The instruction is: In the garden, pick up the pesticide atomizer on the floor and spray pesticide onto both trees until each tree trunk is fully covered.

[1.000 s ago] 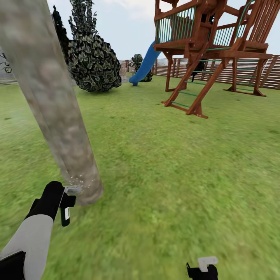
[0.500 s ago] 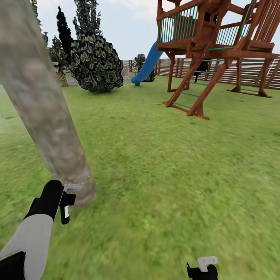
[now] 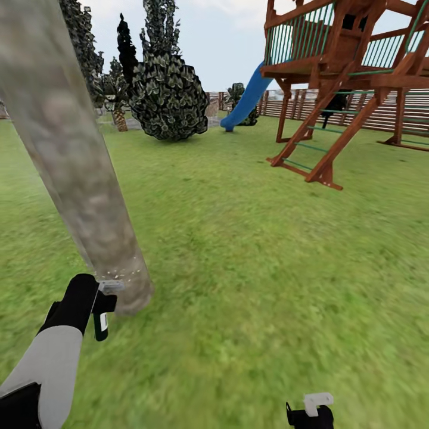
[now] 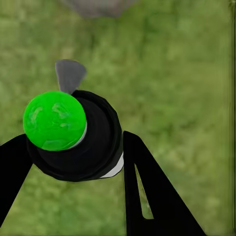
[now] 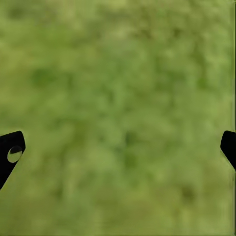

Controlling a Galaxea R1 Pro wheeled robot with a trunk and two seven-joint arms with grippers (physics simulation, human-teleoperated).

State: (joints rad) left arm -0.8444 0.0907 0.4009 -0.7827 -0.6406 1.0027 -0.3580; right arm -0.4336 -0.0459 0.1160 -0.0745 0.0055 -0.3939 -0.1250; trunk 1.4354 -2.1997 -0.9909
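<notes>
Black pesticide atomizer [image 4: 81, 142] with green cap, clamped between the left gripper [image 3: 101, 313] fingers, nozzle just beside the foot of the mottled grey-brown tree trunk [image 3: 77, 173], whitish pesticide [image 3: 122, 274] specks dotted there. Right gripper [image 5: 118, 147] well apart from the trunk, low over grass [image 3: 256, 268], fingers spread wide. Beyond the trunk: dark leafy bush [image 3: 167, 98], blue slide [image 3: 244, 101], wooden playhouse [image 3: 345, 65], slatted fence [image 3: 381, 116].

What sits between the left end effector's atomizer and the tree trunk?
Only a few whitish pesticide specks in the head view: the atomizer in the left end effector sits just short of the tree trunk base.
</notes>
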